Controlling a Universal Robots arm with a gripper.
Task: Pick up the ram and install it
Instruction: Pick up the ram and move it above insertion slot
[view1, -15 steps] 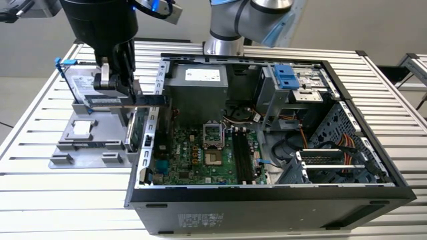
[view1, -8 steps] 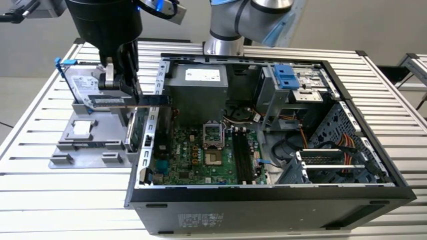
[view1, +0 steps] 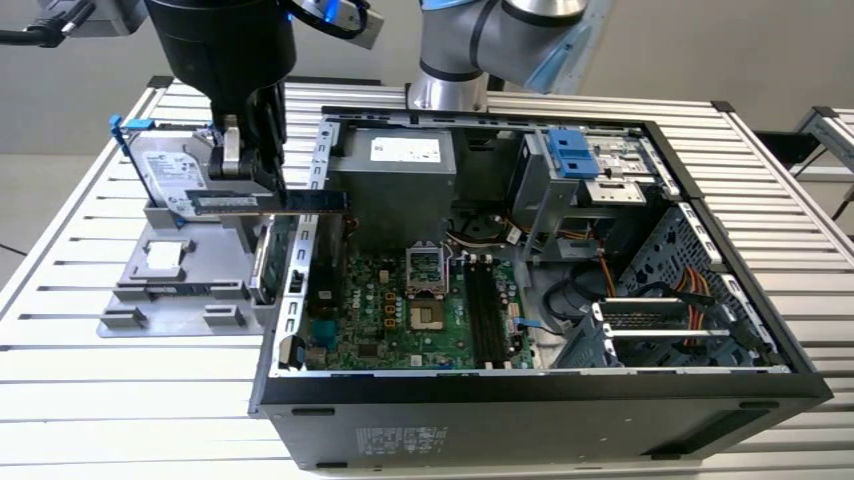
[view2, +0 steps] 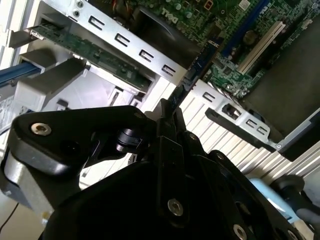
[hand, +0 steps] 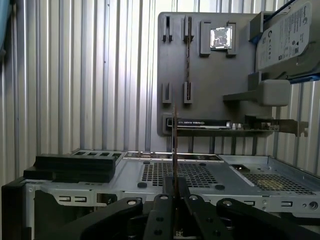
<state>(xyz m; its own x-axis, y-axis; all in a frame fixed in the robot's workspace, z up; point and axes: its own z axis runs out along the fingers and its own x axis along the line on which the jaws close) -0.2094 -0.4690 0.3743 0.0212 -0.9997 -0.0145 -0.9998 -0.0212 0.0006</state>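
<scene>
Holding the ram (view1: 267, 200) between fingers (view1: 234, 165) that are closing narrowly on it, the gripper (view1: 254, 190) is hanging just outside the wall of the open computer case (view1: 534, 400) on the exterior view's left. The ram is lying level in the air and is touching nothing but the fingers. One end is reaching over the case's edge, and the other is standing above the grey holder tray (view1: 134, 320). The hard drive (view1: 171, 170) with blue rails is resting on this tray. In both wrist views the ram (view2: 200, 65) (hand: 174, 145) is showing edge-on, sticking out from the fingertips. The memory slots (view1: 483, 312) on the motherboard (view1: 387, 320) are lying well apart from the ram, towards the exterior view's right.
</scene>
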